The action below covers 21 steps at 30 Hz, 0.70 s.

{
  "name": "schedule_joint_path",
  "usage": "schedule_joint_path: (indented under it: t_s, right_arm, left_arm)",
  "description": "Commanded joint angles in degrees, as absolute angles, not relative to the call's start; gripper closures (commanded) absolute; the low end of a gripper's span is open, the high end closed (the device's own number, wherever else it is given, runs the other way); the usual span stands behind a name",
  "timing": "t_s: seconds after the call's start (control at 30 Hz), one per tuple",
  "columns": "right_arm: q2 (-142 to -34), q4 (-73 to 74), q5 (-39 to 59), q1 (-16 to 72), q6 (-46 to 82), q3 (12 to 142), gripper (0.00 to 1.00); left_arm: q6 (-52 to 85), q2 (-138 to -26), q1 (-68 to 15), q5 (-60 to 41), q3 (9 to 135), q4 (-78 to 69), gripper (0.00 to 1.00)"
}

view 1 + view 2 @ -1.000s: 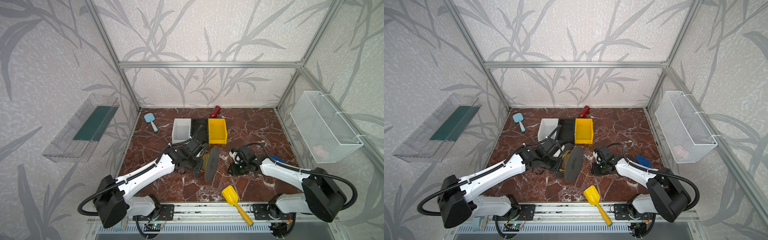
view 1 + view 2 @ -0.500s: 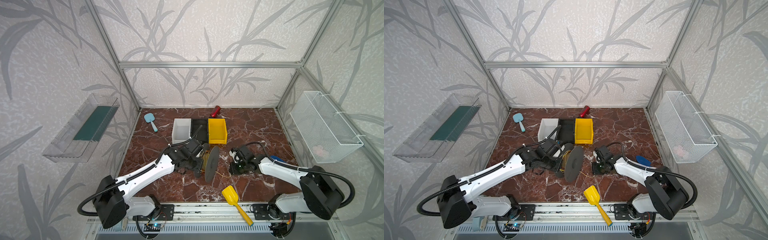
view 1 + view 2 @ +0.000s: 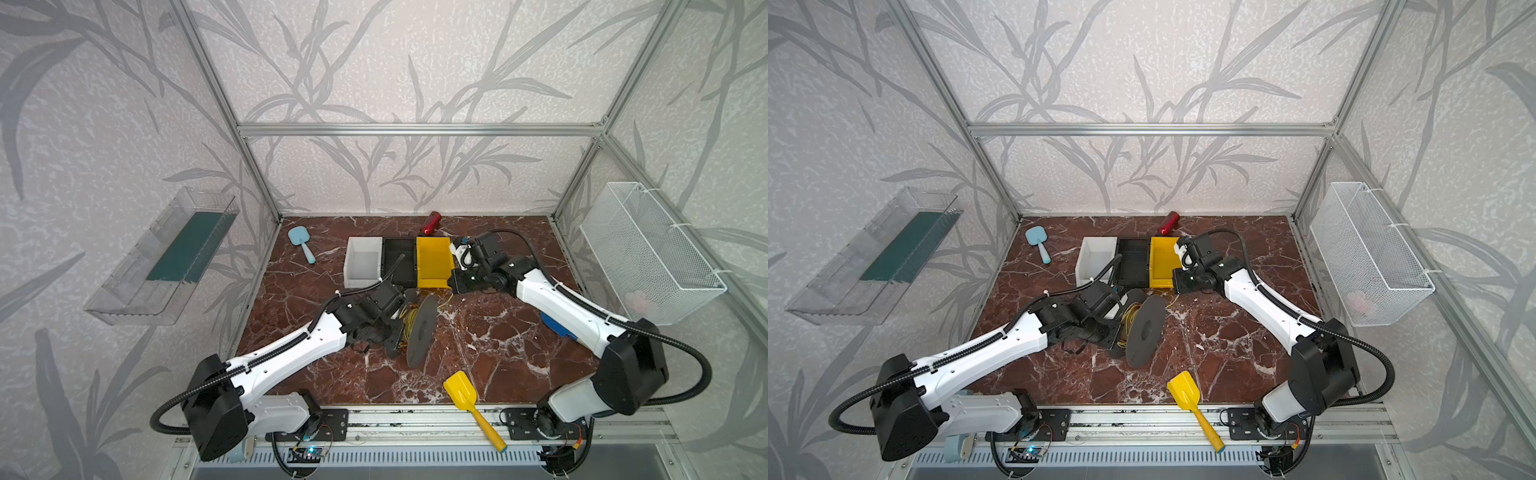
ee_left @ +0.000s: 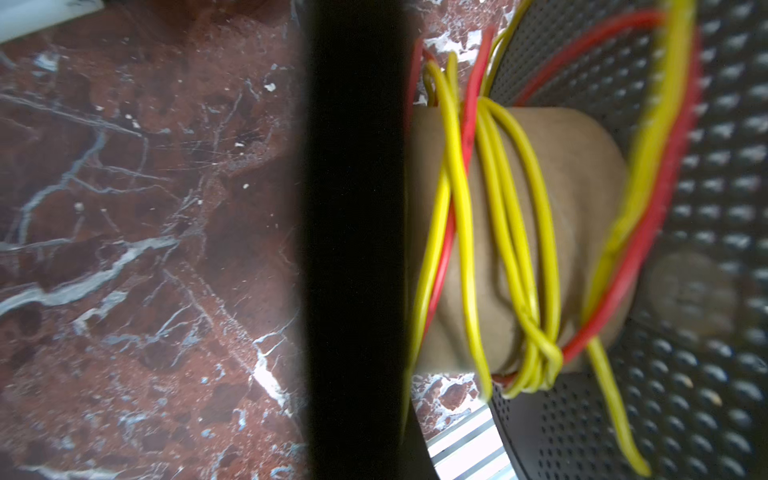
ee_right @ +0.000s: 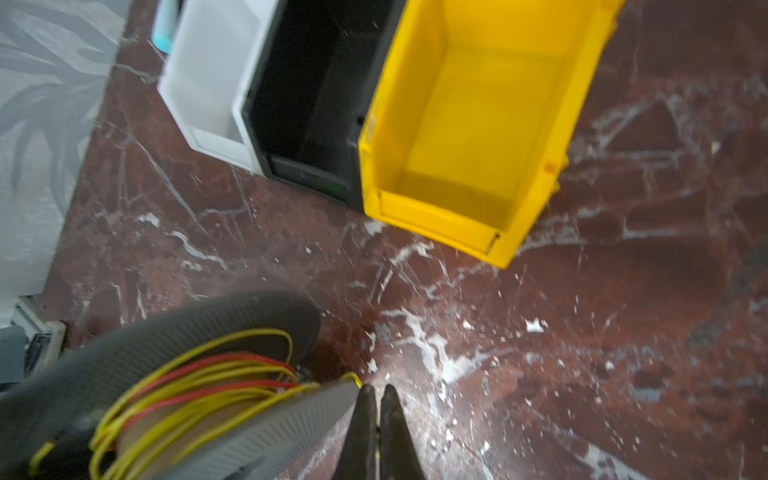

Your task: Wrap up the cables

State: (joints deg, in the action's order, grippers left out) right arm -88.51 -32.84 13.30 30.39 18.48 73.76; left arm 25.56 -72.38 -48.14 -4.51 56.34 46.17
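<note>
Status: my left end effector [image 3: 390, 340] is closed and looks clamped on the near flange of the reel [image 3: 419, 328]. The reel stands on edge, tilted, mid-desk [image 3: 498, 332]. My right end effector [image 5: 377, 399] is pressed shut at about 1 o'clock from the reel. A speck of yellow shows in the pinch, so I read it as gripping the free end of the yellow cable [image 4: 457, 208].

Cable location: several loose turns round the reel's cardboard core [image 4: 582, 187], crossing each other and mixed with a red wire [image 4: 648, 257]. One short run leaves the reel toward my right end effector.

Handling, my read: very thin, light, plastic-jacketed, so slick. Springy too. The turns stand off the core rather than hug it, so I'd expect it to unwind if tension drops. Best hold is near the free end, full pinch, run kept taut. Too hard a pull could slip it out or tip the reel. The reel looks light and rigid, and the flange edge is the sensible grip.

Containers: three bins touching in a row at 12 o'clock from the reel.
- White bin [image 5: 216, 145]: looks empty.
- Black bin [image 5: 307, 170]: too dark inside to call.
- Yellow bin [image 5: 436, 224]: empty.
- Mesh basket [image 3: 623, 232], on the wall at 3 o'clock: holds a pale pink item [image 3: 638, 300] I can't identify.
- Clear tray [image 3: 124, 299], on the wall at 9 o'clock: has a dark green sheet [image 3: 187, 245] in it.
</note>
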Motion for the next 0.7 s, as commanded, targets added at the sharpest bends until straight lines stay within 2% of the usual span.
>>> schedule_joint_path:
  t_s: [0.0,0.13,0.3,0.4,0.5,0.6,0.67]
  right_arm:
    - [-90.59,-34.40,16.53,32.45,16.62,84.42,1.00]
    - [-90.94,-34.05,21.31,35.72,19.30,92.55,1.00]
    - [-87.12,-26.72,26.84,39.18,25.90,91.99,1.00]
    - [-83.03,-23.87,26.48,41.28,28.69,88.05,1.00]
    - [-77.58,-17.06,26.74,42.15,33.02,80.43,1.00]
    - [-73.73,-13.01,27.33,42.87,35.32,75.43,1.00]
    - [-71.62,-12.47,27.04,43.27,35.51,73.54,1.00]
  left_arm:
    - [25.70,-75.39,-49.20,1.15,59.26,57.63,1.00]
    - [29.86,-77.91,-49.31,1.54,63.46,58.35,1.00]
    - [39.76,-81.40,-49.00,4.32,70.15,59.53,1.00]
    - [46.83,-82.39,-47.38,5.00,74.40,59.20,1.00]
    - [51.15,-81.77,-45.46,3.89,76.22,51.85,1.00]
    - [54.41,-85.75,-43.94,3.90,82.04,51.09,1.00]
    - [57.00,-87.47,-43.00,-0.26,83.39,47.59,1.00]
